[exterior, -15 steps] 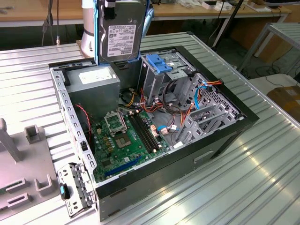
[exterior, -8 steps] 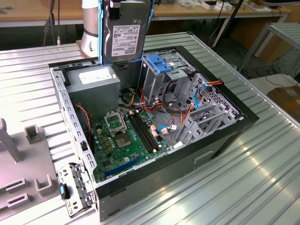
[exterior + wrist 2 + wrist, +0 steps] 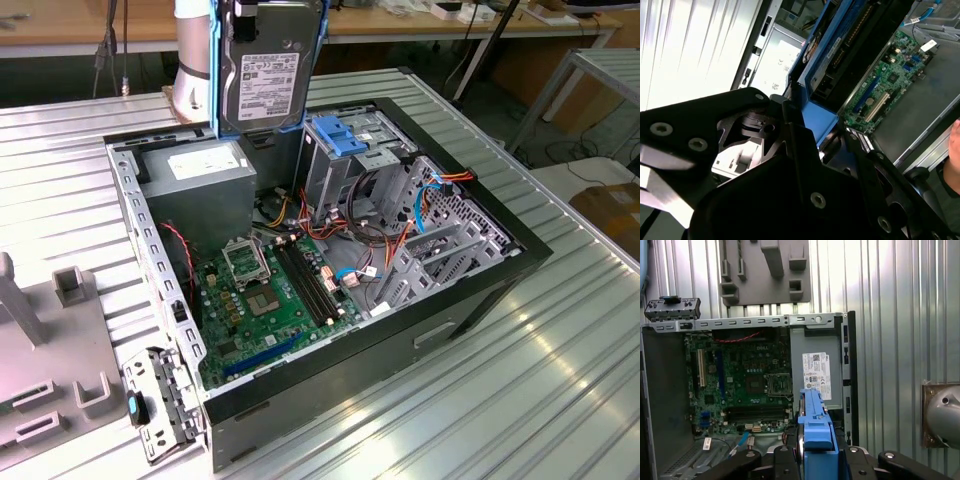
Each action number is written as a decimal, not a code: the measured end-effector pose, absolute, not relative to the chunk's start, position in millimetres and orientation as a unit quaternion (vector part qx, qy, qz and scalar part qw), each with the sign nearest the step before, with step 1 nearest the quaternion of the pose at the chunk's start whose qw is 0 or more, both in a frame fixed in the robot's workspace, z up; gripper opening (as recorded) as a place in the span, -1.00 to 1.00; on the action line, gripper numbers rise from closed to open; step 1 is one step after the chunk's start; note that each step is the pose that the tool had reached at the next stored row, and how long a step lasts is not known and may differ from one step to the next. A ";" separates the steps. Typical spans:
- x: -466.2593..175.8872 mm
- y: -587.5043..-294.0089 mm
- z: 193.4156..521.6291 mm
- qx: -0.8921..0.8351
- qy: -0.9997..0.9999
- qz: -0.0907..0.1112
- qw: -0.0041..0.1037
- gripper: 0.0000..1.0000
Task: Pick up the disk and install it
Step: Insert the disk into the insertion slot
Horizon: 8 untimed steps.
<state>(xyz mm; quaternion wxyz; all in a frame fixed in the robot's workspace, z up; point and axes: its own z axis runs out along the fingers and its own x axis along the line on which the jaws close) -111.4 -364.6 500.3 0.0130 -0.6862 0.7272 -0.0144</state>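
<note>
The fingers (image 3: 793,127) of the black gripper (image 3: 820,125) are clamped on the disk (image 3: 262,75). In both wrist views one blue side rail (image 3: 815,427) sits squeezed between them. The disk is lifted clear of everything and stands upright. Its white label faces the exterior camera, and a blue rail runs down each long edge. A white arm (image 3: 192,60) rises just beside it, toward the exterior view's left.

The disk hangs over the far end of an open computer case (image 3: 380,350) that lies on its side. In the exterior view the disk's lower edge appears between a grey power supply (image 3: 200,190) with a white sticker and a metal drive cage (image 3: 335,175) topped by a bare blue bracket (image 3: 345,135).

Nearer the camera, a green motherboard (image 3: 270,300) covers the case floor, with coloured cables beside the cage. The case rests on a ribbed metal table (image 3: 520,400). A grey fixture plate (image 3: 40,370) lies at the exterior view's left.
</note>
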 end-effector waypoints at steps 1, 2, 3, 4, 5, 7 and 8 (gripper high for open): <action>-111.3 -365.2 500.3 -0.686 0.727 -0.014 0.013 -0.25; -111.4 -366.0 500.3 -0.686 0.727 -0.014 0.013 -0.25; -111.4 -366.9 500.3 -0.686 0.727 -0.014 0.013 -0.25; -111.4 -370.4 500.3 -0.686 0.727 -0.014 0.013 -0.25; -111.4 -372.6 500.3 -0.686 0.727 -0.014 0.013 -0.25; -111.4 -375.4 500.2 -0.686 0.727 -0.014 0.013 -0.25; -111.4 -376.1 500.2 -0.686 0.727 -0.014 0.013 -0.25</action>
